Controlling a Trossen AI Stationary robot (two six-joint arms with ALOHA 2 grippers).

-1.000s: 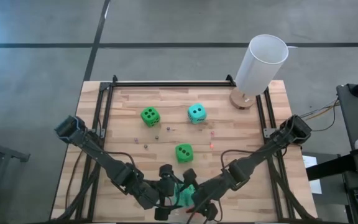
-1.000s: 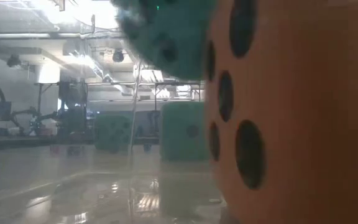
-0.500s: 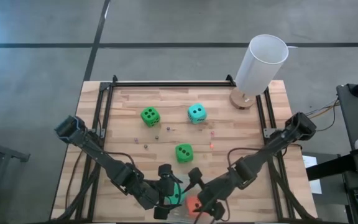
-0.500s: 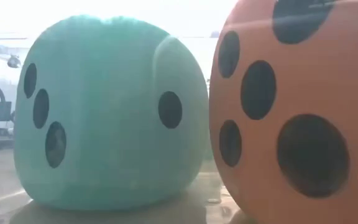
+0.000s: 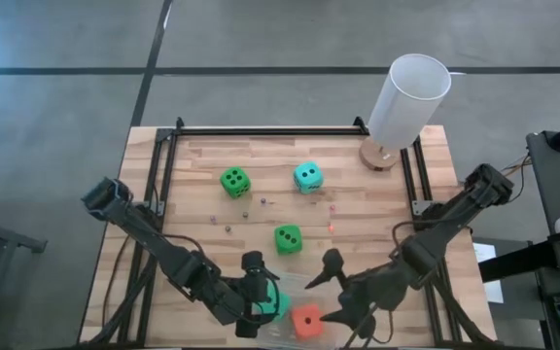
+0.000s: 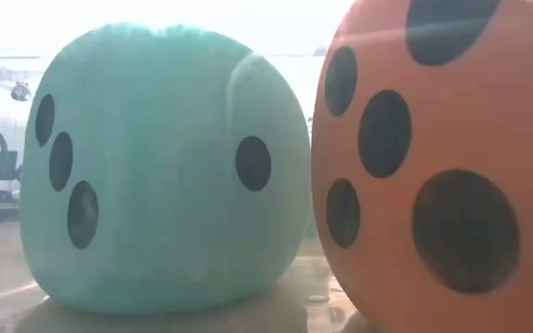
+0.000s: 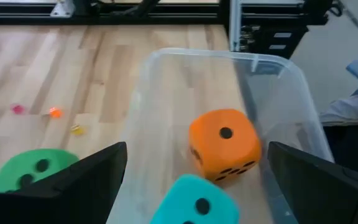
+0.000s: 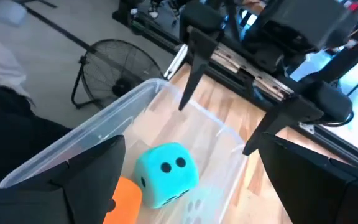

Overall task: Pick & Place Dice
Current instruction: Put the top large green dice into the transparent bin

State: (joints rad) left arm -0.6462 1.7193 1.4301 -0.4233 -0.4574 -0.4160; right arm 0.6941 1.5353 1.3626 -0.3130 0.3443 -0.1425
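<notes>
You have both arms at the near edge of the tabletop (image 5: 202,209), where a clear plastic bin (image 7: 278,81) holds the orange-red die (image 5: 305,321) and a teal die (image 7: 194,202) side by side. Your left gripper (image 5: 258,299) hangs over the teal one with fingers spread and nothing held; your right gripper (image 5: 331,292), just beside the bin, is likewise wide and empty. Two green dice (image 5: 235,181) and the other teal die (image 5: 307,176) sit mid-table, well apart
</notes>
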